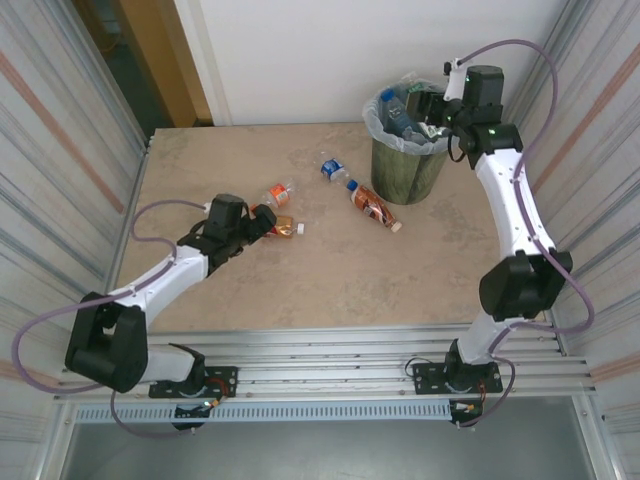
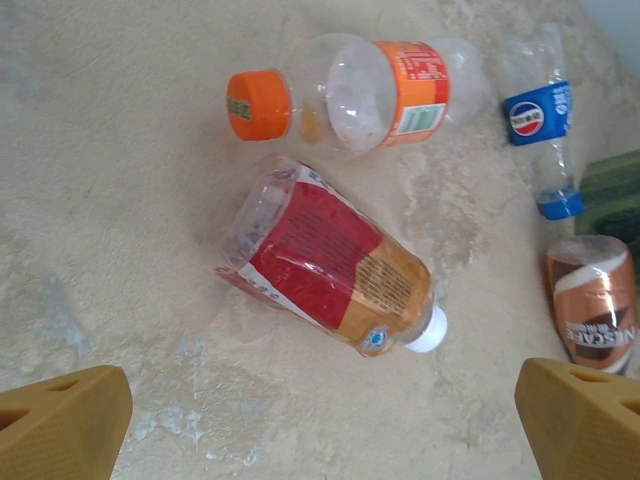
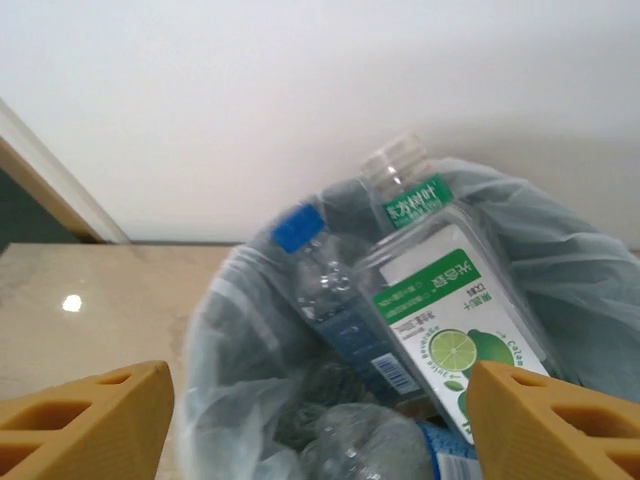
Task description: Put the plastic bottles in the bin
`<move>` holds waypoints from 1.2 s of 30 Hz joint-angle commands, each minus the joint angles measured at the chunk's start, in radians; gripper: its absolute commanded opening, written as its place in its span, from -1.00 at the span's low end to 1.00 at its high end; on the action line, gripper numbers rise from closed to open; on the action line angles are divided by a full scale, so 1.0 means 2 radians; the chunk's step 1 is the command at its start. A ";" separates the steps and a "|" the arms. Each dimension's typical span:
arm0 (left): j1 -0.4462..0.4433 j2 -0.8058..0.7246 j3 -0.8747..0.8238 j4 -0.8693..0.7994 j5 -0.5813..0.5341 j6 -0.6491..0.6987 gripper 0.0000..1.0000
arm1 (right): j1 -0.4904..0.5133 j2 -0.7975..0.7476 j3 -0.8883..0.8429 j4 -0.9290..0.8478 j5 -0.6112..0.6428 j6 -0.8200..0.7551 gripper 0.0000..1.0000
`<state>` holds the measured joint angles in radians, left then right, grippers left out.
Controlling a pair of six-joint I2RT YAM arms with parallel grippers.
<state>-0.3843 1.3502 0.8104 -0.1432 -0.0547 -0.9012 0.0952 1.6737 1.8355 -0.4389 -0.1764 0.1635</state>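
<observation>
Above the bin (image 1: pixel 405 175), the right tool (image 3: pixel 318 400) hangs, jaws spread wide.

Robot test cell, lab-type setup rather than a home. Beige stone-look tabletop (image 1: pixel 330 290) boxed in by ribbed grey panels (image 1: pixel 60 150) down the left and right frame edges. Slotted aluminium rails (image 1: pixel 330 355) run across the bottom of the frame, with black arm base plates (image 1: pixel 455 378) bolted to them. Plain white wall (image 1: pixel 330 50) at top; wooden door frame (image 1: pixel 140 60) upper left. Purple cables (image 1: pixel 510 42) loop loose.
</observation>
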 commanded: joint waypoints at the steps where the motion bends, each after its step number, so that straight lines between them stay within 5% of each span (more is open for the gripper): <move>1: -0.009 0.018 0.029 -0.029 -0.040 -0.035 0.98 | 0.015 -0.049 -0.032 -0.034 0.016 0.018 0.62; 9: -0.013 0.069 0.058 -0.043 -0.066 -0.087 0.97 | 0.052 -0.135 -0.126 -0.067 0.052 0.033 0.98; 20: -0.018 0.161 0.129 -0.048 -0.084 -0.132 0.98 | 0.074 -0.211 -0.213 -0.080 0.066 0.061 0.95; 36: -0.033 0.240 0.183 -0.097 -0.112 -0.177 0.97 | 0.087 -0.206 -0.227 -0.089 0.074 0.068 0.95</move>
<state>-0.4446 1.8214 1.1461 -0.2932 -0.2428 -1.2324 0.2588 1.2617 1.3945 -0.6079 -0.0452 0.2642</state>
